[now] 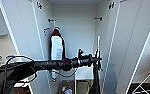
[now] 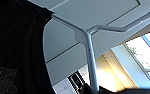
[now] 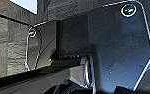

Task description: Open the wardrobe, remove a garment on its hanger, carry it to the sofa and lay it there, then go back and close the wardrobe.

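Observation:
The wardrobe (image 1: 76, 30) stands open in front of me, both white doors swung wide. My left arm reaches in from the left, and my left gripper (image 1: 98, 59) is shut on the pale hanger (image 1: 98, 43) near the right inner wall. The black garment (image 1: 96, 81) hangs straight down from it. In the left wrist view the hanger (image 2: 89, 50) shows its thin stem and shoulder bar, with the black garment (image 2: 13, 50) draped beside it.
A maroon jacket with a white front (image 1: 56, 46) hangs at the wardrobe's left. A white shelf unit (image 1: 83, 75) and small items (image 1: 67, 88) sit at the bottom. The right door (image 1: 131, 37) stands close by, with a white wire-legged table (image 1: 147, 83) beyond it.

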